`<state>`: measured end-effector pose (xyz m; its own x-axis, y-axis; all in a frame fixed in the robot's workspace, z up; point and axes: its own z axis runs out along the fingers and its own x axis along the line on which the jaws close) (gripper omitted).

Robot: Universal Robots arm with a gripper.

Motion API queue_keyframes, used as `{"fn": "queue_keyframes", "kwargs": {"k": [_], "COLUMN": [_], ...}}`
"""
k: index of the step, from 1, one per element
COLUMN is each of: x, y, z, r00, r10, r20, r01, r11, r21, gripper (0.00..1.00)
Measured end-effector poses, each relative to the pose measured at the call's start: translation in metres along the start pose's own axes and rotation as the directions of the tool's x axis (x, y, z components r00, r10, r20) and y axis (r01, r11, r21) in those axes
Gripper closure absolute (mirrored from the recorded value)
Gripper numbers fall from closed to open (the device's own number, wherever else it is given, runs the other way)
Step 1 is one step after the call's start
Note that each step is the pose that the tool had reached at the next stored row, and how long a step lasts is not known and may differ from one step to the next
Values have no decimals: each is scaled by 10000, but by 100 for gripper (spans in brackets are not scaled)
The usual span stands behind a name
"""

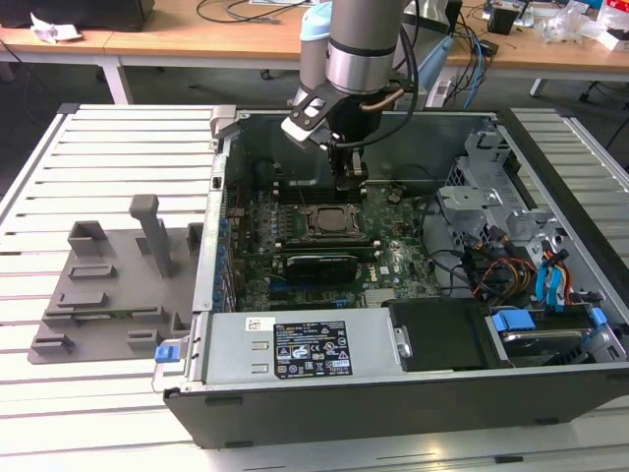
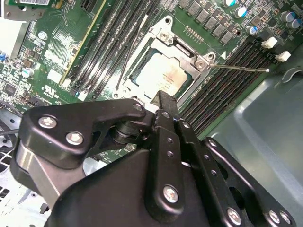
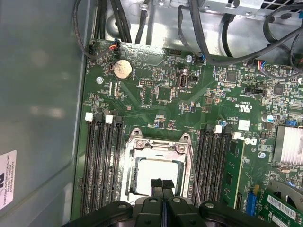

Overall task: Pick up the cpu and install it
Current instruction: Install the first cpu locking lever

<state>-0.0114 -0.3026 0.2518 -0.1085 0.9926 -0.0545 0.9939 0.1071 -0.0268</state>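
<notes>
Jaws together, empty, poised over the cpu flat inside its metal socket frame.

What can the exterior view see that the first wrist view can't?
Exterior view extras: the grey tray with upright posts beside the computer case, and the robot arm. First wrist view extras: a round silver battery on the green board. Shared: the cpu lying in its socket, with the shut jaws near it.
</notes>
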Motion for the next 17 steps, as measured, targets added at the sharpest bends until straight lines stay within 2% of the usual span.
{"fn": "queue_keyframes", "kwargs": {"k": [4, 7, 9, 11, 13, 15, 17], "x": [0, 0, 0, 0, 0, 0, 0], "y": [0, 0, 0, 0, 1, 1, 1], "z": [-1, -1, -1, 0, 0, 0, -1], "r00": [10000, 9984, 9929, 9807, 9758, 9680, 9551], "r10": [-70, -564, -1193, -1956, -2188, -2507, -2960], "r20": [2, 17, 37, 63, 72, 85, 105], "r01": [70, 565, 1193, 1957, 2188, 2508, 2961], "r11": [10000, 9984, 9928, 9806, 9757, 9680, 9550], "r21": [-3, -30, -63, -102, -114, -129, -150], "gripper": [89, 89, 89, 89, 89, 89, 89]}}
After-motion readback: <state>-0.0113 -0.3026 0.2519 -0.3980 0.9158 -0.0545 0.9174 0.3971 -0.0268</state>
